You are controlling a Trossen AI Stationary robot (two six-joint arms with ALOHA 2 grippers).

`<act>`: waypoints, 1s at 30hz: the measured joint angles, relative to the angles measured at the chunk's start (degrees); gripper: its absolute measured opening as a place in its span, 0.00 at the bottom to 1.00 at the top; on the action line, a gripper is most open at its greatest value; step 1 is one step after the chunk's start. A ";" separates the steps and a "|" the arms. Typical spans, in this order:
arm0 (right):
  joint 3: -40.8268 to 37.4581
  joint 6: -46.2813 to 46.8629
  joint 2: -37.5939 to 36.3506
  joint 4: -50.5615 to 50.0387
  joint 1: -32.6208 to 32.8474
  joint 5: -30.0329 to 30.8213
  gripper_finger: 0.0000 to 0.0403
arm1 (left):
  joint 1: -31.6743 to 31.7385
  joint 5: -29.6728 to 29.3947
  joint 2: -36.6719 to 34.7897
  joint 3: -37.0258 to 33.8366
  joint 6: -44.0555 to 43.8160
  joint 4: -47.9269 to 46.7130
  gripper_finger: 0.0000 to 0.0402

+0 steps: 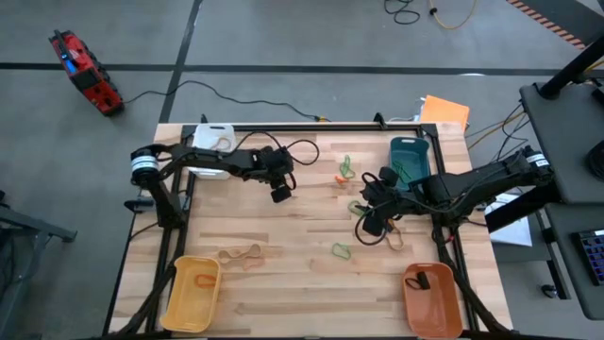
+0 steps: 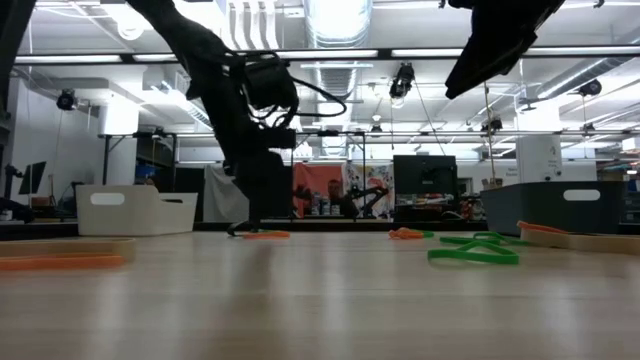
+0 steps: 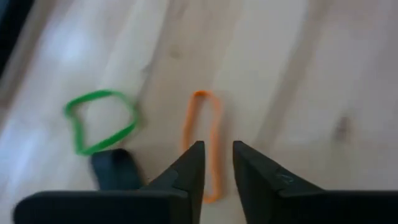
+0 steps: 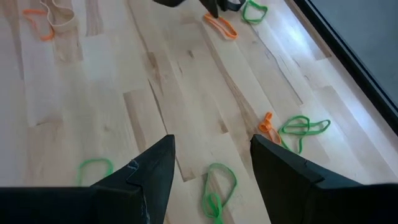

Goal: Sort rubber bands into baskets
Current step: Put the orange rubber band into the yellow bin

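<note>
Rubber bands: many still lie loose on the desk (image 1: 283, 293); a tan cluster (image 1: 241, 255) near the front, green ones (image 1: 341, 250) mid-desk.
Front baskets: yellow basket (image 1: 192, 295) and orange basket (image 1: 433, 300) each appear to hold a band.
Left hand (image 1: 281, 194): fingers slightly parted, holding nothing, over an orange band (image 3: 205, 140).
Right hand (image 1: 371, 222): partly open, empty, above the green bands.
Far baskets: white basket (image 1: 209, 144), teal basket (image 1: 410, 156).
Progress: early; most sorting remains.

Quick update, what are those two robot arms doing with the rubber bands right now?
Left pincer slightly open above orange band. Right pincer open, empty, over green band. Nothing in the way.
</note>
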 joint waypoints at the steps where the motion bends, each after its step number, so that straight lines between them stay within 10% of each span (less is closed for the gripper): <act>1: 0.00 0.11 0.00 0.00 0.00 0.00 0.49 | 0.02 -1.62 0.14 0.00 -0.04 0.07 0.20; 30: 1.42 0.37 0.00 1.50 -0.02 -0.04 0.49 | 0.15 -1.71 3.89 0.00 -7.51 0.66 0.30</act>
